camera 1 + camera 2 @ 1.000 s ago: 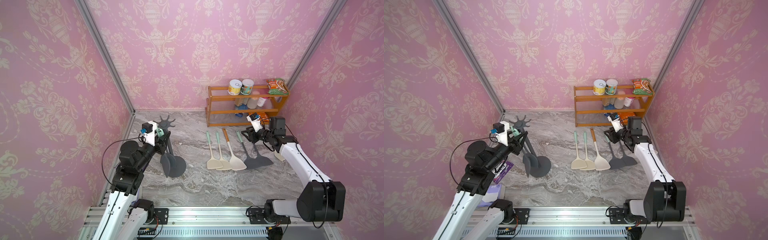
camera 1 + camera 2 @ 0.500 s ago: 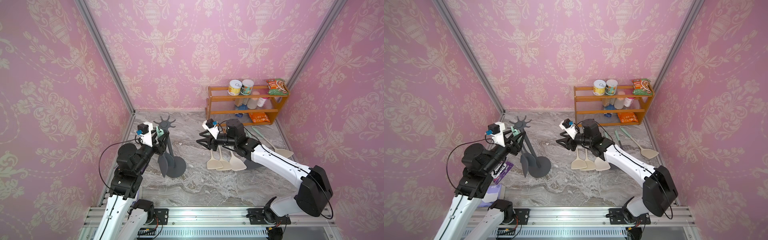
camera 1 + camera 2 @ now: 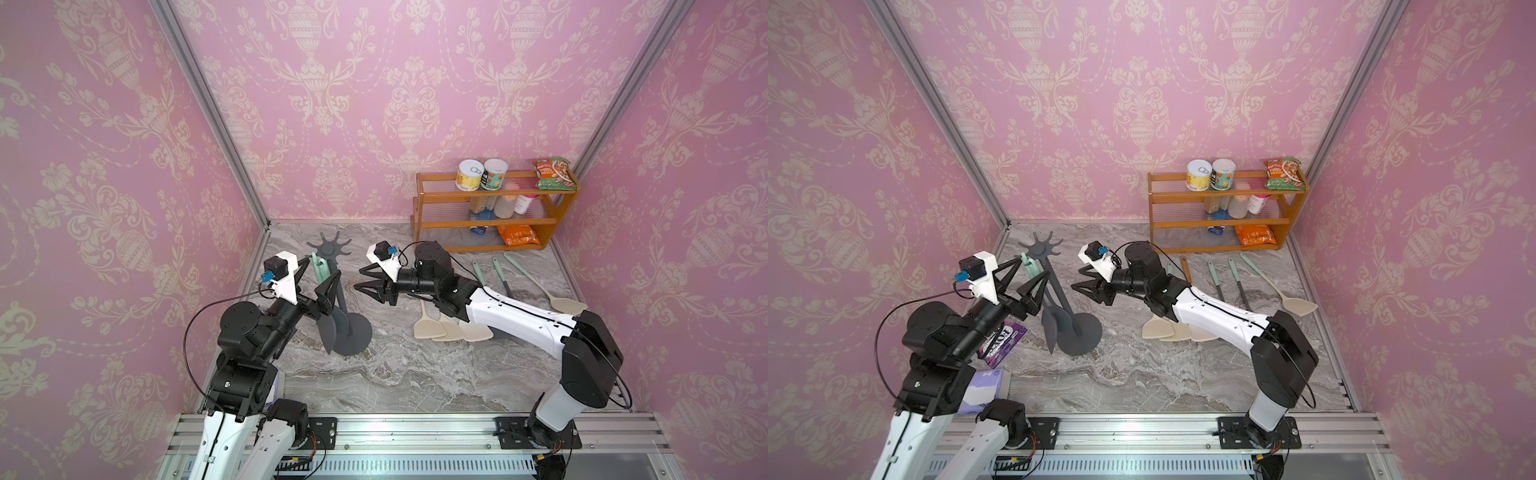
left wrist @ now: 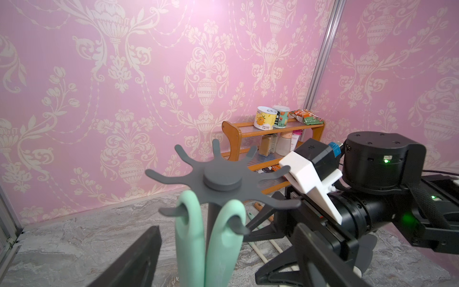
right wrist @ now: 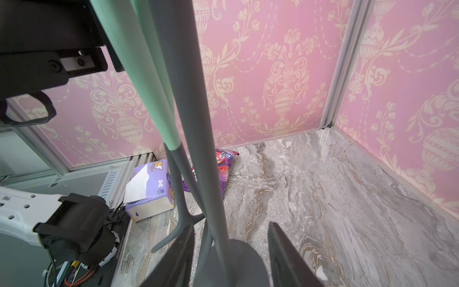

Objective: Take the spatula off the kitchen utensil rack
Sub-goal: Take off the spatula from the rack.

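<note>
Pink walls (image 3: 104,174) with cream urn patterns close three sides. The floor (image 3: 415,374) is grey marble. An orange wooden shelf (image 3: 449,224) stands against the back wall (image 3: 415,83), beyond the right claw (image 3: 358,279).

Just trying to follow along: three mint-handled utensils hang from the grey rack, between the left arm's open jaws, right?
Not three. The left wrist view shows two mint-handled utensils hanging from the kitchen utensil rack. The rest holds: they sit between the open jaws of the left gripper.
</note>
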Action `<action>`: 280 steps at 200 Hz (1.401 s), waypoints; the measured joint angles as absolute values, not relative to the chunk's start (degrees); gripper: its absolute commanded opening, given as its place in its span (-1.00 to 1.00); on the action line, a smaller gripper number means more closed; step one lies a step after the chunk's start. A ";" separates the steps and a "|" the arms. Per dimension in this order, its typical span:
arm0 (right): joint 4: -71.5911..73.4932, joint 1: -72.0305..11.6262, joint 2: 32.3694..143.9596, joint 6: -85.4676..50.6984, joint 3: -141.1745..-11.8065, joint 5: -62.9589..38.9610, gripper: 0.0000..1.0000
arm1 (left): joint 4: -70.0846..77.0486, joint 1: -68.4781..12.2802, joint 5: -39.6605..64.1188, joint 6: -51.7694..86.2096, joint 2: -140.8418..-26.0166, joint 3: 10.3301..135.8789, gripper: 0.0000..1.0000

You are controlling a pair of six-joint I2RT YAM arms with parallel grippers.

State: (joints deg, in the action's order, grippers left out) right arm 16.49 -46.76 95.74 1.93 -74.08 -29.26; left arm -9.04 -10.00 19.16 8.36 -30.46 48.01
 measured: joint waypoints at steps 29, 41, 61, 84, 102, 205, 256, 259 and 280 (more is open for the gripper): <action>16.45 -48.62 95.48 3.31 -74.06 -26.59 0.02 | -10.41 -10.00 19.11 8.19 -27.27 48.53 0.80; 16.34 -49.65 95.02 4.36 -74.02 -25.10 0.02 | -10.96 -10.00 18.85 8.19 -25.76 48.66 0.80; 16.08 -51.59 93.47 6.00 -73.80 -23.07 0.02 | -12.62 -10.00 17.17 8.19 -23.64 50.35 0.78; 16.03 -54.02 90.91 7.55 -73.49 -21.47 0.02 | -15.68 -10.00 13.78 7.84 -23.51 54.65 0.70; 16.10 -55.88 89.60 8.27 -73.49 -20.45 0.02 | -18.74 -10.00 10.96 7.33 -24.53 58.04 0.55; 22.22 -59.79 92.64 9.08 -73.52 -15.55 0.03 | -31.53 -10.00 3.90 5.63 -30.13 63.22 0.04; 22.70 -59.79 96.53 9.47 -77.65 -14.74 0.03 | -31.35 -10.00 0.69 5.41 -30.00 61.32 -0.12; 22.72 -59.79 96.55 9.50 -77.69 -14.63 0.03 | -31.35 -10.00 0.64 5.41 -30.00 61.25 -0.12; 23.35 -59.79 96.55 9.52 -77.69 -13.85 0.03 | -31.20 -10.00 0.62 5.39 -30.06 60.95 -0.19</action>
State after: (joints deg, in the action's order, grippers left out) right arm 23.35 -59.79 96.55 9.52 -77.69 -13.85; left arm -31.20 -10.00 0.62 5.39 -30.06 60.95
